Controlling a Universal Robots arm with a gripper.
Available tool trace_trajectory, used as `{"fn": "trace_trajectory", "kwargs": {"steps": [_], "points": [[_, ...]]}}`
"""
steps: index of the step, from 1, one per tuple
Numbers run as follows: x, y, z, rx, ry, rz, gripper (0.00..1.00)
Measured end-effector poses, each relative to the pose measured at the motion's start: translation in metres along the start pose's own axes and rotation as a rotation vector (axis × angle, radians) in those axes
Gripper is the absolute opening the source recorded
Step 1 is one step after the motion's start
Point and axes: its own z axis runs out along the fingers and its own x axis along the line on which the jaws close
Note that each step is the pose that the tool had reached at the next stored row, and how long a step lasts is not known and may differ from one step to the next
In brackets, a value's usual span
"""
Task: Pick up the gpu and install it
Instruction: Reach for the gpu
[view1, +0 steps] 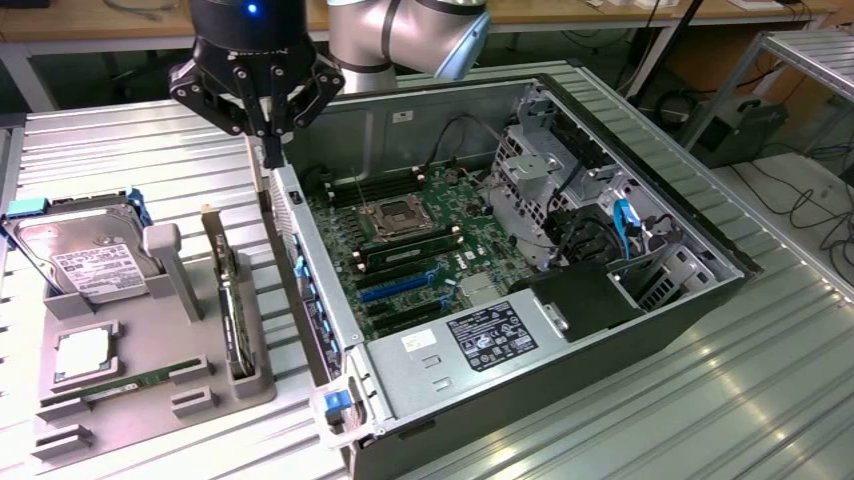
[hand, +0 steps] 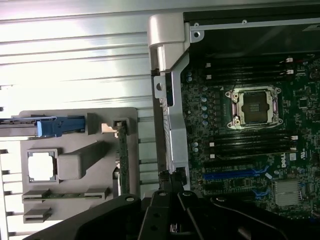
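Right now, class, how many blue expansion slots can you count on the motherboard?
1: the long blue slot beside the black memory slots. Others may be hidden.

Silver-grey arm joints (view1: 400, 35), black linkage end effector (view1: 272, 140), blue indicator light (view1: 251, 10)

1. Open computer case (view1: 561, 400): centre and right of the exterior view, with its motherboard (view1: 427, 250) and CPU socket (view1: 400, 218) exposed.
2. Power supply (view1: 467, 345): lower centre, inside the case.
3. Grey holder tray (view1: 147, 345): lower left, on the ribbed metal table (view1: 120, 150).
4. Hard drive (view1: 87, 255): upright in the tray.
5. Processor chip (view1: 83, 357) and RAM stick (view1: 127, 385): in the tray, below the drive.
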Motion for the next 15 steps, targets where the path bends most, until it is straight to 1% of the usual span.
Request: {"fn": "trace_trajectory", "kwargs": {"steps": [15], "points": [[0.0043, -0.0004, -0.0001, 0.0000, 0.0000, 0.000, 0.11]]}}
